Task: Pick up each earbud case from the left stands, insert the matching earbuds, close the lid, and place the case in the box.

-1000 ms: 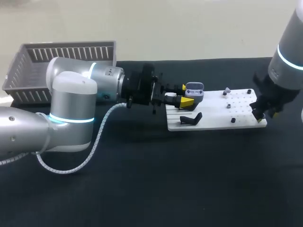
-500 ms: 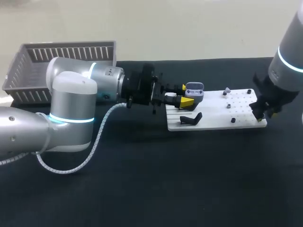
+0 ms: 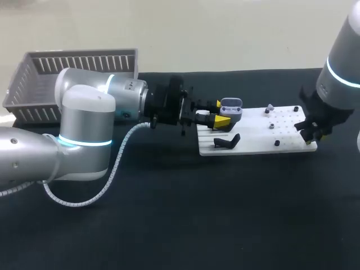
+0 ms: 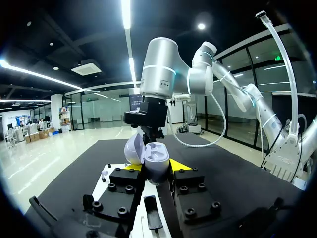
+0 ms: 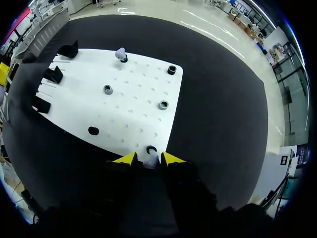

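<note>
Left gripper (image 3: 216, 120) is clenched on the earbud case (image 3: 231, 107), one yellow-tipped finger against each side of its body. The case is held off the surface above the far left part of the white board (image 3: 256, 140). Its lid (image 4: 132, 148) stands open, tipped back, and the inner cavity is exposed in the left wrist view. The board lies on the black table (image 3: 169, 225), towards the table's right side. Right gripper (image 3: 313, 134) is at the board's near right corner. Its fingers are closing on a small pale earbud (image 5: 150, 159) between the tips, just beside a black socket (image 5: 151, 148) at that corner. Whether the earbud touches the socket cannot be told. A second pale earbud (image 5: 120, 53) sits upright on a socket by the board's far edge. Further black sockets (image 5: 163, 104) are spread across the board's right half. Black stands (image 3: 226, 142) occupy the board's left end. The grey slatted box (image 3: 73, 70) rests at the table's far left corner, well apart from the board.
</note>
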You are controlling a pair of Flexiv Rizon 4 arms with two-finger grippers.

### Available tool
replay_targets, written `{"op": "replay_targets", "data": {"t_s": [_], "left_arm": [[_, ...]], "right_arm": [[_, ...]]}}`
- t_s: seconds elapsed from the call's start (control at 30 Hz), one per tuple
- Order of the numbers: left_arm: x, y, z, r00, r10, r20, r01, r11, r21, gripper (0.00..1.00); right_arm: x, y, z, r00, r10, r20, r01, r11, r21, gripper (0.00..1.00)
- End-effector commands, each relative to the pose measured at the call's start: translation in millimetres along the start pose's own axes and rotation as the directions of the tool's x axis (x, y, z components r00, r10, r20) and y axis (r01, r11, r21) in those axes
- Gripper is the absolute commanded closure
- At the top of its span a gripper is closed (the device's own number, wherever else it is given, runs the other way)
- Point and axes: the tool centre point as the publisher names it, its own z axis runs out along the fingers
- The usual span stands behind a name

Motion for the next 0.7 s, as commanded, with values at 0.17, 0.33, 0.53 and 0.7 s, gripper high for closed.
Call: {"op": "replay_targets", "data": {"t_s": [0.17, 0.33, 0.53, 0.7], "left_arm": [[0.9, -0.3, 0, 1.000, 0.002, 0.003, -0.002, 1.000, -0.002, 1.00], [0.9, -0.3, 0, 1.000, 0.002, 0.003, -0.002, 1.000, -0.002, 1.00], [0.9, -0.3, 0, 1.000, 0.002, 0.003, -0.002, 1.000, -0.002, 1.00], [0.9, -0.3, 0, 1.000, 0.002, 0.003, -0.002, 1.000, -0.002, 1.00]], "right_arm": [[1, 1, 1, 1.000, 0.005, 0.002, -0.005, 1.000, 0.009, 0.69], [1, -1, 1, 1.000, 0.011, 0.002, -0.011, 1.000, 0.020, 0.91], [2, -1, -6, 1.000, 0.025, 0.006, -0.025, 0.999, 0.048, 1.00], [6, 1, -34, 0.996, 0.091, 0.001, -0.091, 0.995, 0.050, 1.00]]}}
